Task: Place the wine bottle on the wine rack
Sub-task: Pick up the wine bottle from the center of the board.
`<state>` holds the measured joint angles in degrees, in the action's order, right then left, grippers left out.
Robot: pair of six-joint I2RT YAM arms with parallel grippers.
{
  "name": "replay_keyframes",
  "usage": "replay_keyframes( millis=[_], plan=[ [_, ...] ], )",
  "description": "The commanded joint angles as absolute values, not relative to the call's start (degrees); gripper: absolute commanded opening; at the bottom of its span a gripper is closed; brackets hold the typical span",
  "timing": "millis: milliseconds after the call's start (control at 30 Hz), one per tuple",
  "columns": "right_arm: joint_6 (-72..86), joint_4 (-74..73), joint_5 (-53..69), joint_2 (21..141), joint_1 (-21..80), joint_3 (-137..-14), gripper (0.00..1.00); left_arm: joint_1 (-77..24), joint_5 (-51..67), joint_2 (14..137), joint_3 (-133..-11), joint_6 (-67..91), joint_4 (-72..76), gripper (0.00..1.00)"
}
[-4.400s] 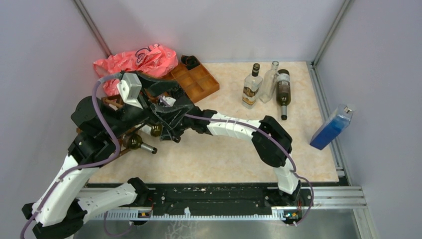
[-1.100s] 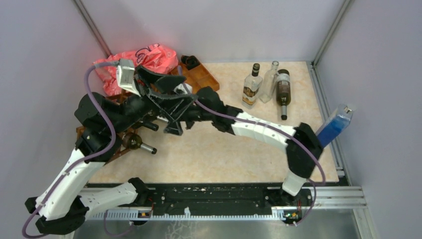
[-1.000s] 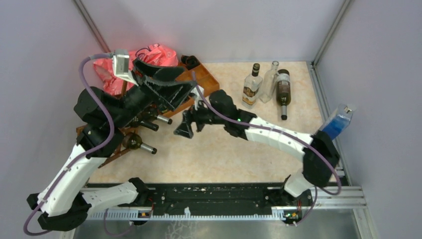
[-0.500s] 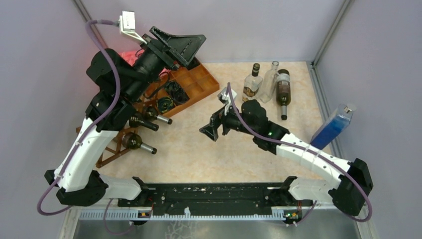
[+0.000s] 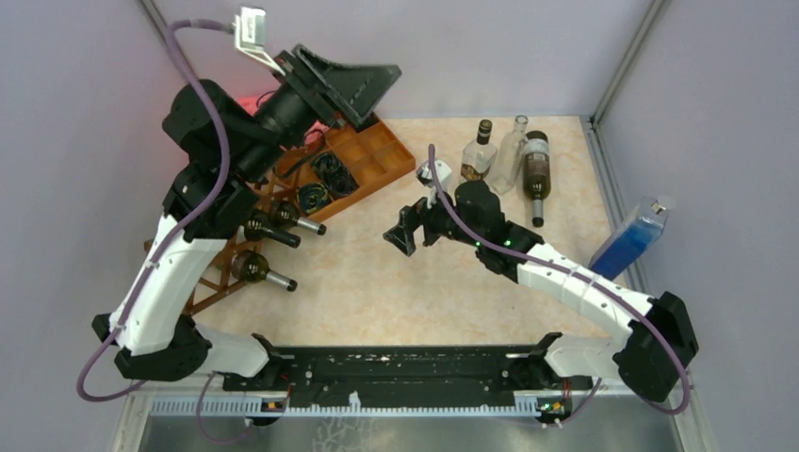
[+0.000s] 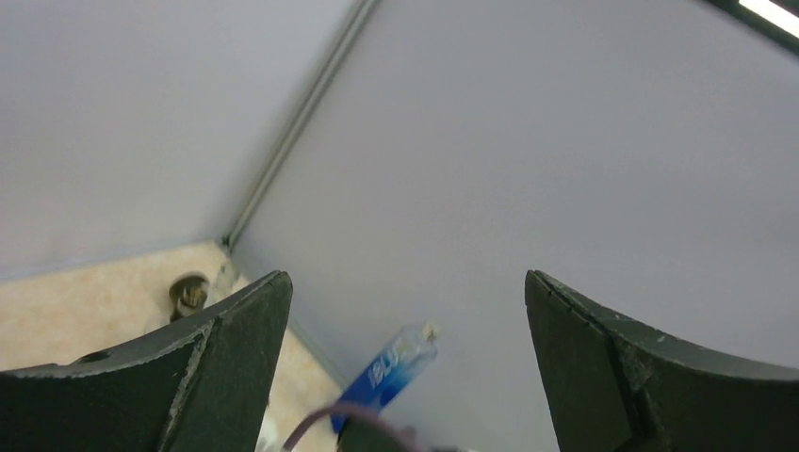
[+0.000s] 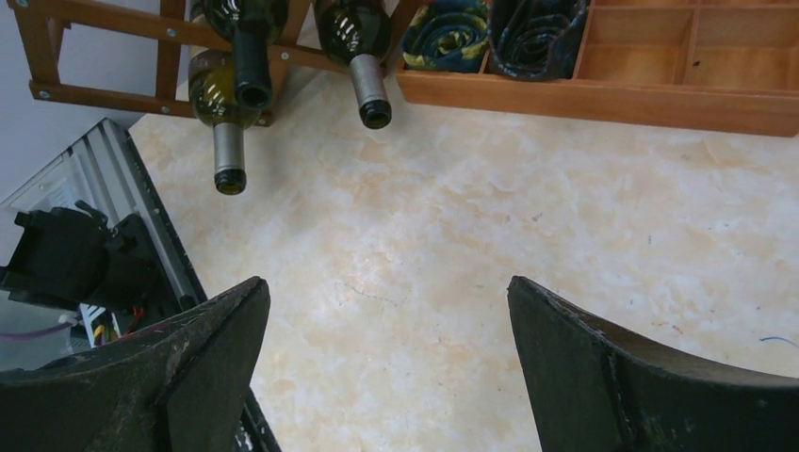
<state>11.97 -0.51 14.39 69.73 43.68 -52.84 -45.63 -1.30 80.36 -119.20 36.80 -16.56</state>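
Observation:
The wine rack (image 5: pixel 209 288) stands at the left of the table, its wooden slats (image 7: pixel 104 21) also at the top left of the right wrist view. Three wine bottles lie in it, necks pointing right: a front one (image 5: pixel 256 270) (image 7: pixel 222 92) and two behind (image 5: pixel 271 231) (image 5: pixel 294 216). My left gripper (image 5: pixel 372 94) (image 6: pixel 405 282) is raised high over the back of the table, open and empty, facing the right wall. My right gripper (image 5: pixel 400 235) (image 7: pixel 386 287) hovers open over bare table, right of the rack, holding nothing.
An orange-brown compartmented tray (image 5: pixel 384 162) sits behind the rack with rolled dark items in it. At the back right stand two bottles (image 5: pixel 476 162) (image 5: pixel 512 151), with a dark bottle (image 5: pixel 535 171) lying beside them. A blue bottle (image 5: pixel 626 242) leans on the right wall.
Both grippers were together at the rack. The left arm has swung up and back, the right arm has pulled away to the right. The bottles stay in the rack.

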Motion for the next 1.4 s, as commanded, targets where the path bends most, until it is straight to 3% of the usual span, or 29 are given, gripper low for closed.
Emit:
replay_keyframes(
  millis=[0,300,667,1100,1233,1367],
  plan=[
    [11.8,2.1,10.5,61.9,43.3,-50.3,0.95,-45.8,6.6,71.9,-104.8,33.3,-12.0,0.99],
    [10.2,-10.0,1.9,48.9,43.3,-47.5,0.99,-45.7,10.8,59.5,-83.2,16.2,-7.6,0.99],
    [12.5,-14.0,-6.0,44.7,39.8,-48.6,0.99,-45.7,12.4,51.6,-68.1,19.2,-1.8,0.99],
    [15.7,-7.9,9.3,49.3,18.4,-50.0,0.96,-45.6,9.0,49.7,-64.7,18.0,-3.4,0.98],
    [17.9,-4.8,13.2,49.9,13.3,-47.6,0.96,-45.2,12.0,54.5,-63.3,16.2,-0.6,0.98],
    [19.6,-3.4,15.4,49.6,11.5,-43.9,0.92,-43.8,16.4,62.7,-58.4,14.4,11.8,0.98]
  ],
)
